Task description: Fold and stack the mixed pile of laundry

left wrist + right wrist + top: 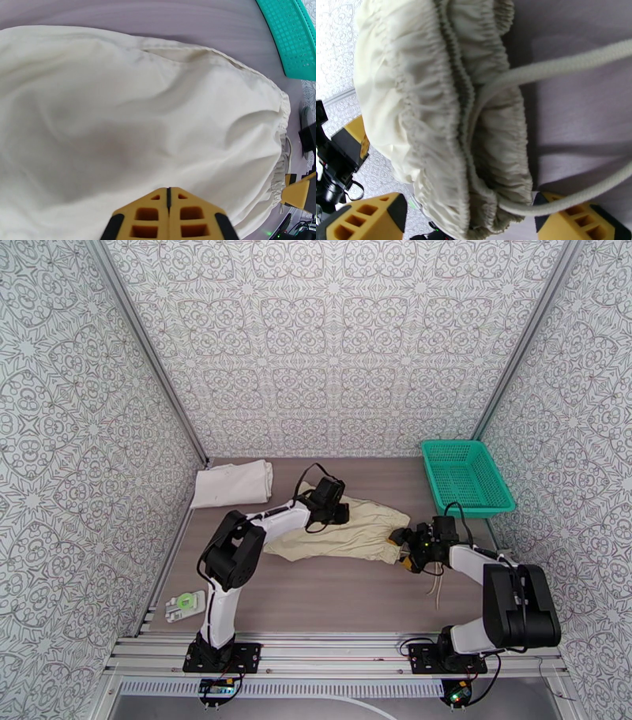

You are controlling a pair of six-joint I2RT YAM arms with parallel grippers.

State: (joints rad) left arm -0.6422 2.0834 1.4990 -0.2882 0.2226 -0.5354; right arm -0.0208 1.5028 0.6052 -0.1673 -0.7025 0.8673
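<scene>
The beige garment lies spread across the middle of the table, its gathered waistband toward the right. My left gripper sits at the garment's middle. Its yellow fingers are pressed together with their tips in the beige garment, shut on it. My right gripper is open at the waistband end. Its two yellow fingers stand wide apart on either side of the bunched elastic and a loop of drawstring. The white T-shirt lies folded at the back left.
A teal mesh basket stands at the back right, close beyond the right arm. The drawstring's loose end trails on the table toward the front. A small green and white object lies at the front left edge. Patterned walls enclose three sides.
</scene>
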